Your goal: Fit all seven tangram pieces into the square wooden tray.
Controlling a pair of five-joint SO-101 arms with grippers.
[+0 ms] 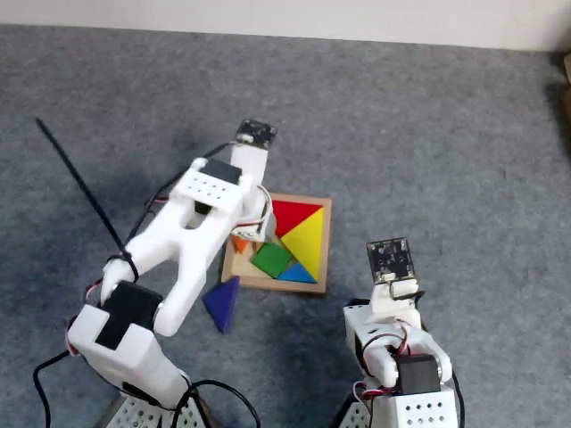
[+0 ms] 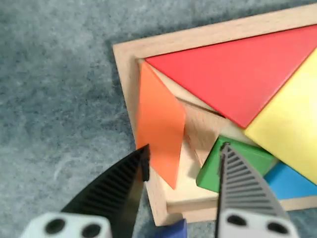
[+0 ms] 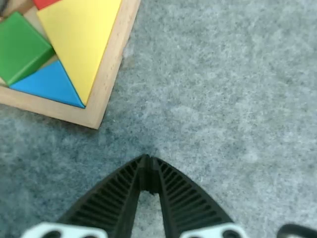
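Left fingers (image 2: 119,191) were spread at the orange piece (image 2: 159,131), which sat tilted against the tray (image 2: 126,74) rim; a push could wedge it or slide the tray. Right fingers (image 3: 126,196) were pressed together above the carpet (image 3: 223,74).

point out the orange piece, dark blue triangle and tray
orange piece (image 2: 159,129), left wrist view, middle of its face
dark blue triangle (image 1: 222,303), high view, its centre
tray (image 3: 106,74), right wrist view, rim
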